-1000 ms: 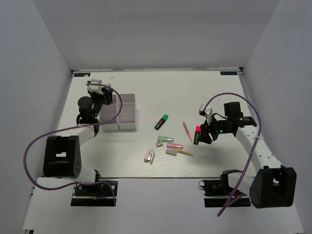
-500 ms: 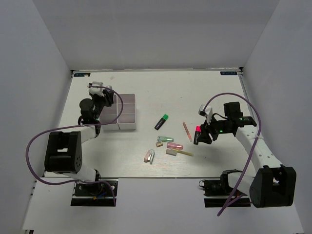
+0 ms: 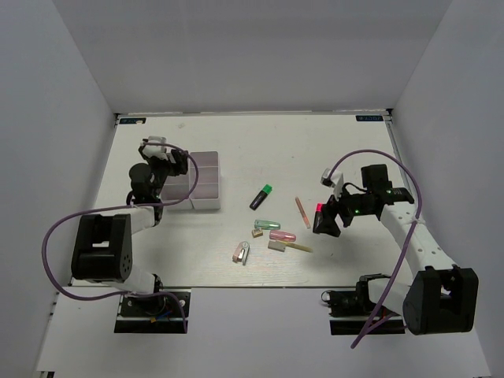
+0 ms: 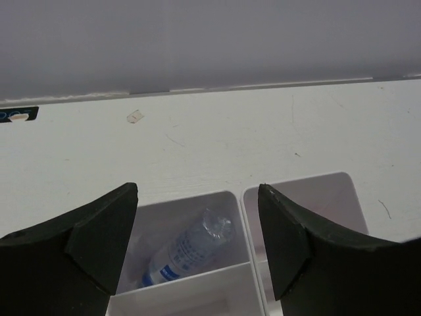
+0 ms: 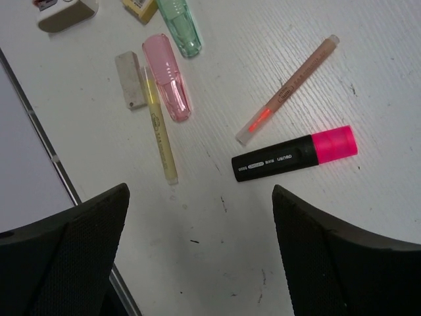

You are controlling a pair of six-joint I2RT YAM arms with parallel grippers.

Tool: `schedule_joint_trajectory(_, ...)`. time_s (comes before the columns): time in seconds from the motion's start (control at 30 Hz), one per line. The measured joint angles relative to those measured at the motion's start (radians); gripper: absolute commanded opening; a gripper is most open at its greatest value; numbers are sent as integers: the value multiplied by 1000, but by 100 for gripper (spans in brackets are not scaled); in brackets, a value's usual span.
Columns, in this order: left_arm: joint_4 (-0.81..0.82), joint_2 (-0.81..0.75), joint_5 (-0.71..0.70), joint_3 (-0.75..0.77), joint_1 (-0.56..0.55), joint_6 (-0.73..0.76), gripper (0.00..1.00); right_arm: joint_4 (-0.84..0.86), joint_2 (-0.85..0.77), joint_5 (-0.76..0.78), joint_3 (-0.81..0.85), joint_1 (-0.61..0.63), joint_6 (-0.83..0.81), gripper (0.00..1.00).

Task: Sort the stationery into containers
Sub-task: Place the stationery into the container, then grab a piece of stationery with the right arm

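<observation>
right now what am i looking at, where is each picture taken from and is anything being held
These are two robot arms bolted at the near edge of a white table. The wide picture looks down from above and behind them; the other two come from a camera on each wrist. The left end effector hovers open over a block of white plastic bins; one bin holds a small clear tube with blue print. The right end effector is open above a black highlighter with a pink cap, beside a thin pink pencil. A black highlighter with a green cap lies mid-table. Nothing is held.
</observation>
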Motion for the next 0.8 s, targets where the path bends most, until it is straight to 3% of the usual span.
schedule_joint_trajectory(0.03,-16,-8,-2,6,0,1,78,7,0,10,0,0,18,90)
schedule_joint_trajectory(0.1,-56,-32,-7,25,0,-6,52,22,0,32,0,0,67,90)
schedule_joint_trajectory(0.13,-80,-53,-10,37,0,-14,34,34,0,42,0,0,92,68)
schedule_joint_trajectory(0.17,-114,-80,-12,55,0,-23,7,50,0,51,0,0,105,4)
schedule_joint_trajectory(0.2,-164,-113,-11,78,-1,-35,0,61,2,51,0,0,113,0)
schedule_joint_trajectory(0.27,-324,-192,-9,152,-16,-58,0,63,23,36,10,0,124,0)
schedule_joint_trajectory(0.3,-439,-226,-3,216,-36,-76,2,55,48,11,25,0,103,12)
schedule_joint_trajectory(0.33,-545,-245,3,283,-61,-91,11,46,77,-16,45,0,76,42)
schedule_joint_trajectory(0.37,-680,-258,6,373,-96,-104,33,32,115,-50,72,0,22,68)
schedule_joint_trajectory(0.4,-813,-258,17,477,-143,-111,67,0,163,-90,113,3,-72,72)
schedule_joint_trajectory(0.43,-980,-254,26,589,-211,-125,78,-43,216,-124,165,8,-178,75)
schedule_joint_trajectory(0.47,-1054,-254,33,630,-244,-119,79,-99,280,-146,226,18,-307,75)
schedule_joint_trajectory(0.57,-1304,-287,54,649,-385,-111,99,-282,486,-134,457,71,-674,72)
schedule_joint_trajectory(0.63,-1400,-346,65,515,-426,-107,99,-317,591,-103,565,116,-835,70)
schedule_joint_trajectory(0.73,-1516,-426,66,250,-427,-91,96,-279,658,-21,594,189,-970,69)
schedule_joint_trajectory(0.77,-1546,-444,66,192,-423,-85,92,-270,671,1,596,208,-995,67)
schedule_joint_trajectory(0.8,-1579,-465,66,145,-419,-77,71,-279,694,21,620,231,-1020,66)
